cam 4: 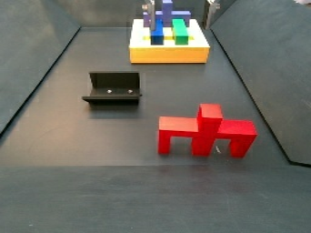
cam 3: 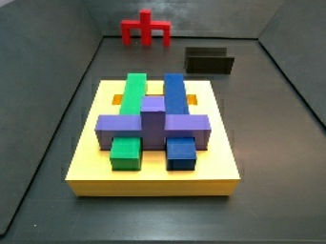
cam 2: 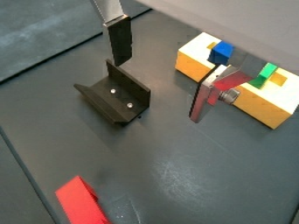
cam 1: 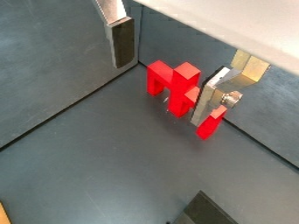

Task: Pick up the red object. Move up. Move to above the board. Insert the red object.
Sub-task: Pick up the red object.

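Observation:
The red object point(cam 4: 205, 131) is a blocky piece with legs, standing on the dark floor; it also shows in a side view point(cam 3: 147, 29) at the far end. In a wrist view it point(cam 1: 172, 84) appears between my fingers but lower, on the floor; in a wrist view only its corner point(cam 2: 82, 199) shows. The board point(cam 3: 152, 164) is a yellow block carrying blue, green and purple pieces, seen too in a side view point(cam 4: 168, 53) and a wrist view point(cam 2: 251, 101). My gripper point(cam 1: 167, 74) is open and empty, held above the floor, also shown in a wrist view point(cam 2: 163, 70).
The fixture point(cam 4: 115, 87) stands on the floor between the red object and the board, also seen in a side view point(cam 3: 209, 61) and a wrist view point(cam 2: 114, 94). Dark walls enclose the floor on the sides.

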